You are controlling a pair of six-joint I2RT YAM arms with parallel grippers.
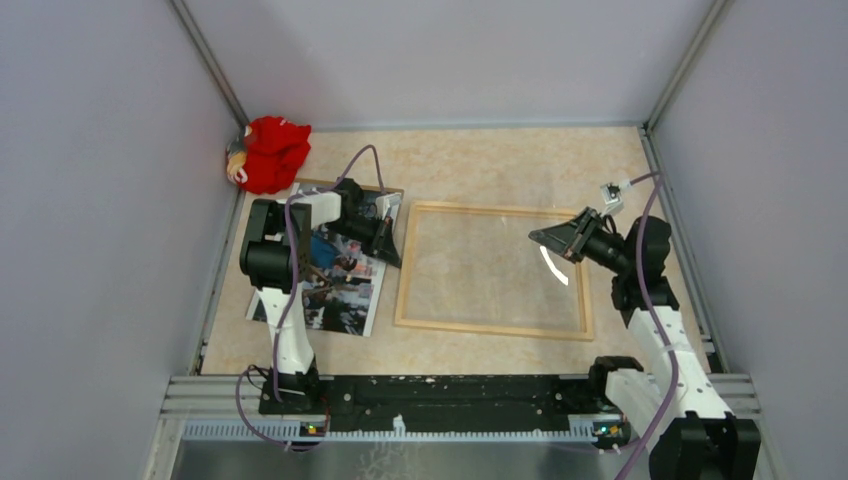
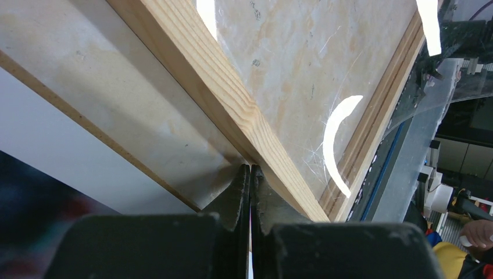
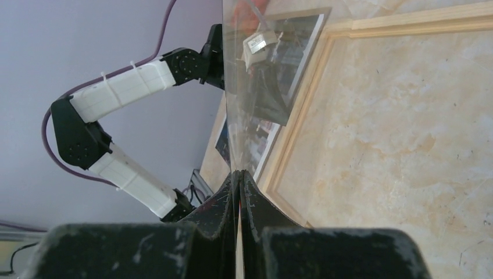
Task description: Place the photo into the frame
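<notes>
Elbows bent, both your arms lean in over the table. Your left gripper (image 2: 250,170) has its fingers pressed together, tips against the left rail of the thin light-wood rectangular frame (image 1: 490,327), which lies flat mid-table. Your right gripper (image 3: 237,173), likewise closed, holds up the frame's scratched clear pane by its edge. The glossy crowd-scene photo (image 1: 345,300) lies just left of the frame. The tabletop (image 1: 480,160) is beige and marbled, and the walls (image 1: 100,200) are plain grey.
</notes>
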